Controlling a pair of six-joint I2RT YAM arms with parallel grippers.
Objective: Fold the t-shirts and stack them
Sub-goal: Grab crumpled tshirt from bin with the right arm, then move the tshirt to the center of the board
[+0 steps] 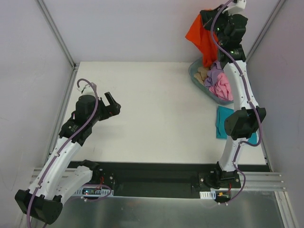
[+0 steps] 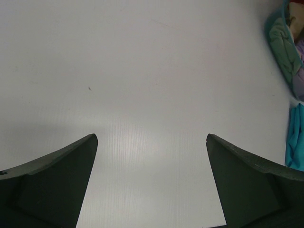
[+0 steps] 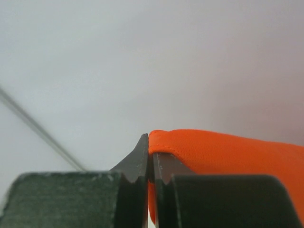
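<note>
My right gripper (image 1: 207, 18) is raised high at the back right and is shut on the bright orange t-shirt (image 1: 198, 37), which hangs down above the tub. In the right wrist view the orange cloth (image 3: 228, 152) drapes over the shut gripper (image 3: 151, 142). A pink shirt (image 1: 222, 88), a lavender shirt (image 1: 215, 73) and a beige shirt (image 1: 203, 74) lie bunched in the tub. A folded teal shirt (image 1: 222, 122) lies on the table by the right arm; its edge shows in the left wrist view (image 2: 297, 140). My left gripper (image 1: 112, 105) is open and empty over the left of the table (image 2: 151, 142).
The translucent blue-green tub (image 1: 195, 79) stands at the back right of the white table (image 1: 156, 109); its rim shows in the left wrist view (image 2: 280, 42). Grey walls and metal posts enclose the table. The black base rail (image 1: 156, 175) runs along the near edge.
</note>
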